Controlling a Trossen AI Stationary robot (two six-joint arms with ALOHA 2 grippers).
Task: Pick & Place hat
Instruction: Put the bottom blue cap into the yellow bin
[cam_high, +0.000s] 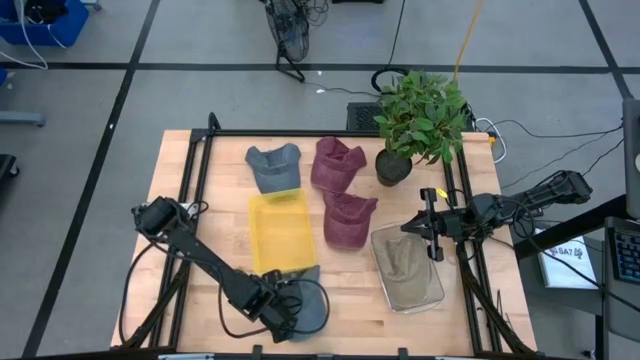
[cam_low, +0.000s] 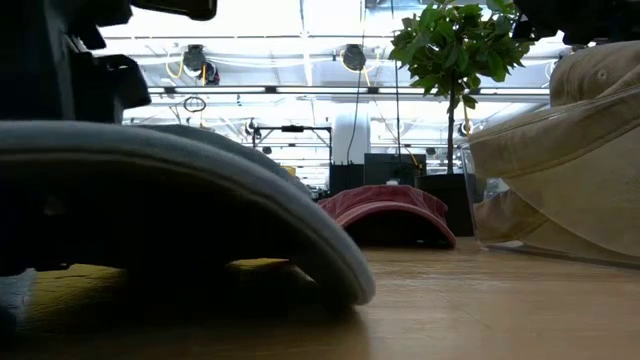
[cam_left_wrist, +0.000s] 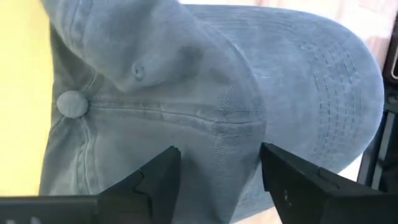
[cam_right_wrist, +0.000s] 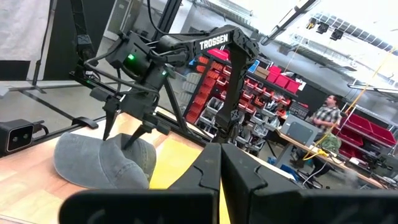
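Left wrist view: your left gripper (cam_left_wrist: 217, 171) jaws stand open astride the grey-blue hat (cam_left_wrist: 249, 93); right gripper (cam_right_wrist: 219, 163) jaws closed, empty.

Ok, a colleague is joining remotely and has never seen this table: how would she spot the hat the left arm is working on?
Start at the yellow tray in the middle of the wooden table. At its near corner lies a grey-blue cap, with the left gripper over it, fingers open astride the crown. The other grey-blue cap lies beyond the tray, untouched.
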